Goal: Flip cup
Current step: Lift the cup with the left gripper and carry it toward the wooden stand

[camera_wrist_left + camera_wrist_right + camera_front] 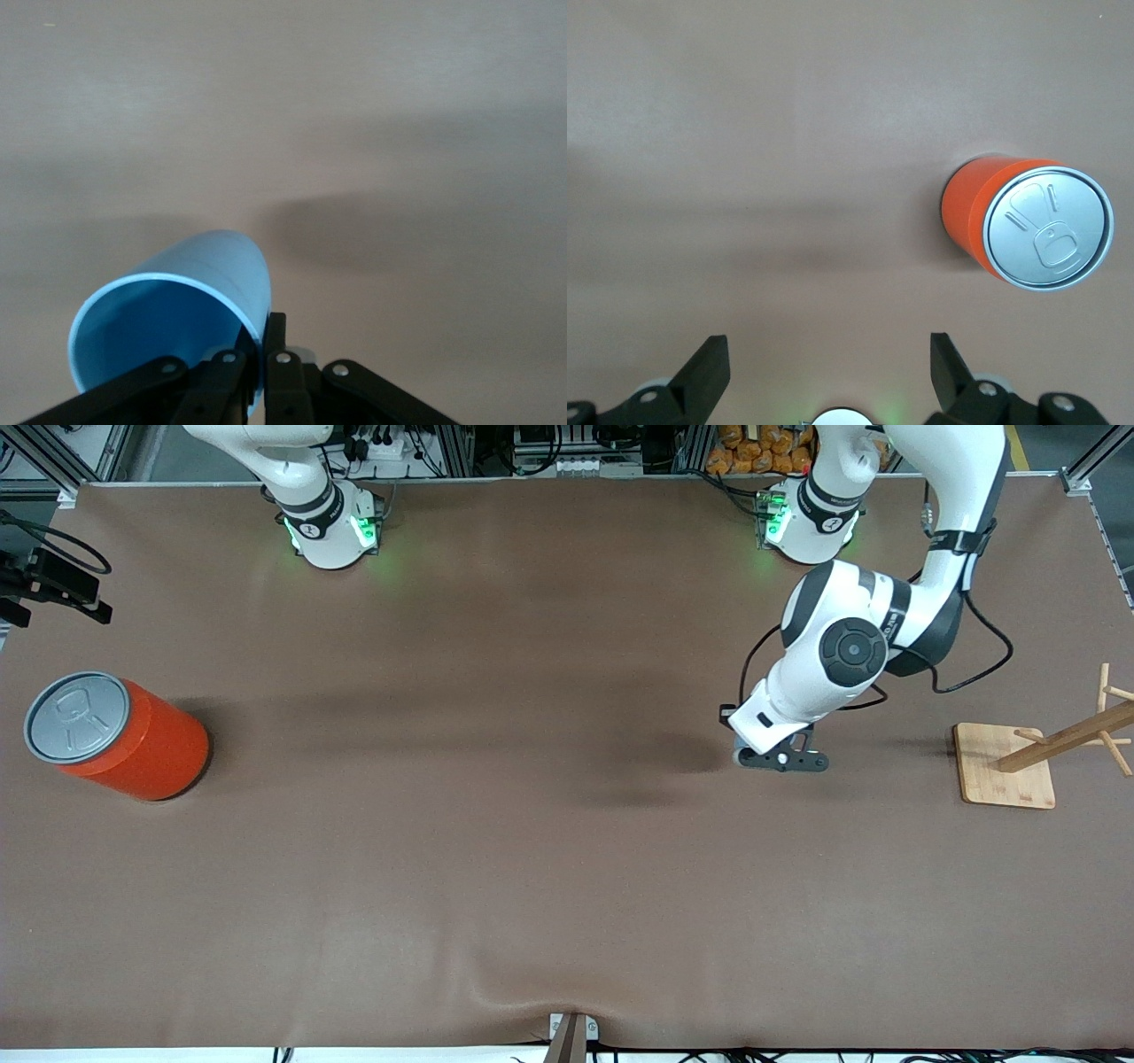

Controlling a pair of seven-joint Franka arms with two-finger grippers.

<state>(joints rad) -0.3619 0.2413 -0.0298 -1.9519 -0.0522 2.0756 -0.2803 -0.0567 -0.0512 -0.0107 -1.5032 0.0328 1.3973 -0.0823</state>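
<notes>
The light-blue cup (177, 301) hangs upright above the table with its darker blue open mouth toward the left wrist camera. My left gripper (263, 336) is shut on the cup's wall at the rim, one finger inside and one outside. In the front view my left gripper (781, 759) is low over the table toward the left arm's end, and the arm hides the cup there. My right gripper (830, 359) is open and empty, high above the table. It shows at the left edge of the front view.
A large orange can (133, 735) with a grey pull-tab lid stands toward the right arm's end; it also shows in the right wrist view (1028, 221). A wooden rack on a square base (1005, 766) stands at the left arm's end.
</notes>
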